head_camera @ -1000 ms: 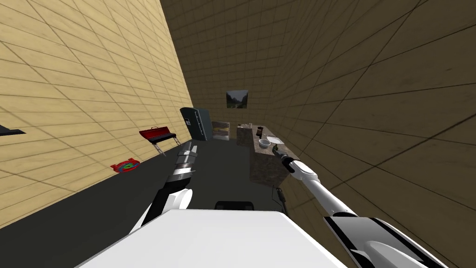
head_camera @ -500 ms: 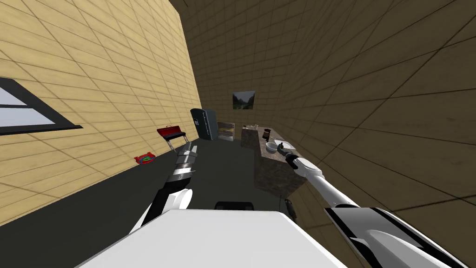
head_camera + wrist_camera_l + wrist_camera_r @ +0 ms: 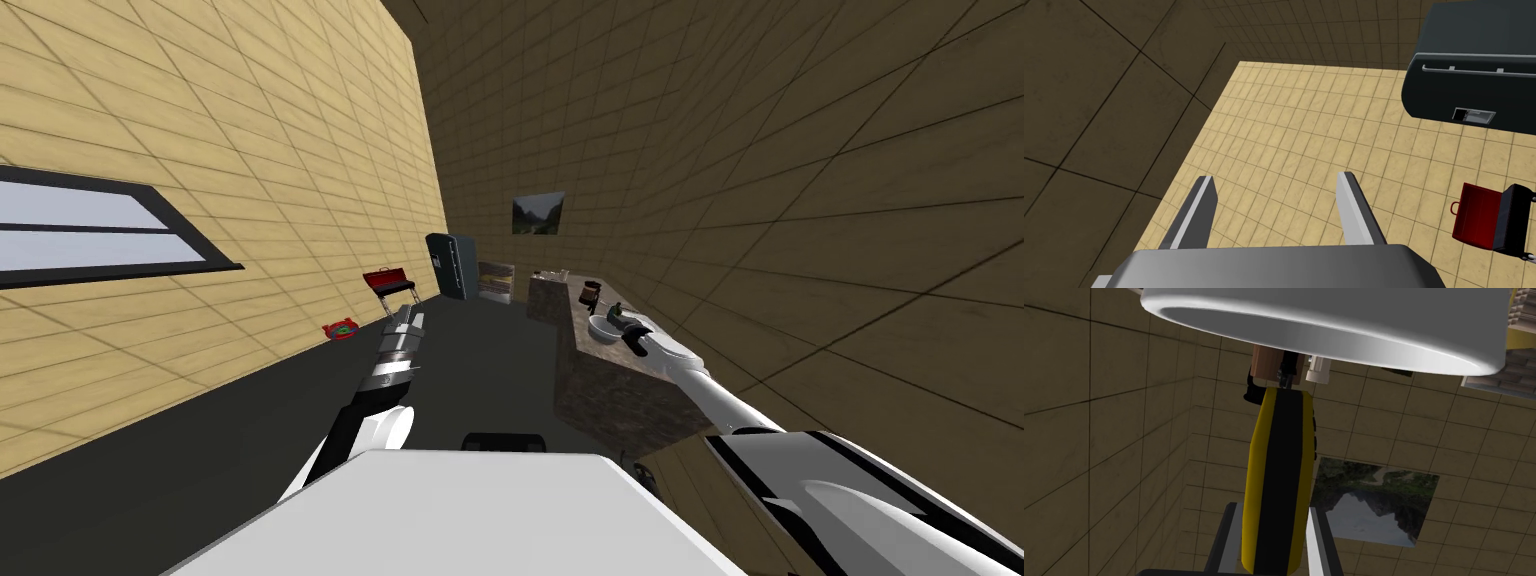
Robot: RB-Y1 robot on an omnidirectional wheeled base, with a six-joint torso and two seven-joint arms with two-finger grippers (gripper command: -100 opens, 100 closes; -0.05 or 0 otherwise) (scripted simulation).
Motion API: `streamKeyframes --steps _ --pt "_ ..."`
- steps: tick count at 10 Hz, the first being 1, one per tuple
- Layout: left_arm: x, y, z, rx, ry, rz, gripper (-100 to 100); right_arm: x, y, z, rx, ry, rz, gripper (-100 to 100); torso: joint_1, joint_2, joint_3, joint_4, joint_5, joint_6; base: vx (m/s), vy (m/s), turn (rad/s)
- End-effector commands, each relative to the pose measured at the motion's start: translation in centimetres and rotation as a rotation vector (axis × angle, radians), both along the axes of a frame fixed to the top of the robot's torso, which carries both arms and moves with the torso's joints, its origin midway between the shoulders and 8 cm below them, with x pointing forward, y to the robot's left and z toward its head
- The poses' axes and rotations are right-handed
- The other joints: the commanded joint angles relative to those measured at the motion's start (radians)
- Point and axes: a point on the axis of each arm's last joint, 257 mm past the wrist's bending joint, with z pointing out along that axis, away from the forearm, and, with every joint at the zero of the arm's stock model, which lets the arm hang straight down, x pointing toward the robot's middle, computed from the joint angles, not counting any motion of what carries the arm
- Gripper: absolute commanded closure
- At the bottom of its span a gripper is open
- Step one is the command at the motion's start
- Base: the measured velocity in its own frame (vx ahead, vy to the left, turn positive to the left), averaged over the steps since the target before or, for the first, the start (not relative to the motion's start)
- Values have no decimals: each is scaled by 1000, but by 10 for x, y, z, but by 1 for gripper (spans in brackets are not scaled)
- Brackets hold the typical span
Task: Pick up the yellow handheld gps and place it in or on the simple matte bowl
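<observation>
The right pincer (image 3: 1274,513) is clamped on the gps (image 3: 1281,478), its fingers pressing the yellow sides near one end, so most of the gps stands out beyond them. In the head view it hangs over the desk (image 3: 610,390), just beside the bowl (image 3: 601,328). Seen from the wrist, the gps's far end points at the bowl's white wall near the rim; I cannot tell whether they touch. The left pincer (image 3: 1274,177) is held out over the floor, fingers apart and holding nothing.

The step in hand looks like the placing. To do it well, I would bring the long free end clear above the rim rather than into the wall, since the bowl may slide or tip if nudged. Then centre the gps over the mouth, lower it until it is near the inside, and only then part the fingers
</observation>
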Motion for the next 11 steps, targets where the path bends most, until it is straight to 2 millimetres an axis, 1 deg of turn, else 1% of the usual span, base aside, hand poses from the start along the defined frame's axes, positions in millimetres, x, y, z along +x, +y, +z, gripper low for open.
streamKeyframes --steps 1,2,6,7,8,11 --pt "0 0 0 0 0 0 0 0 0 0 0 0 0 100 0 0 0 0 0 0 52 -18 48" --pt "0 0 0 0 0 0 0 0 -1 3 1 -4 -4 -100 1 4 2 0 -1 2 12 -3 -1" --pt "0 0 0 0 0 0 0 1 -1 3 1 -5 -4 -100 2 9 5 1 -1 2 1 0 0" --pt "0 0 0 0 0 0 0 1 -1 3 1 -5 -3 0 2 9 5 1 -1 2 0 0 0" --pt "0 0 0 0 0 0 0 -4 -15 12 0 -3 -6 -100 2 9 5 1 -1 2 11 42 37" --pt "0 0 0 0 0 0 0 -11 -35 28 0 -3 -12 -100 6 9 5 1 0 2 14 60 23"
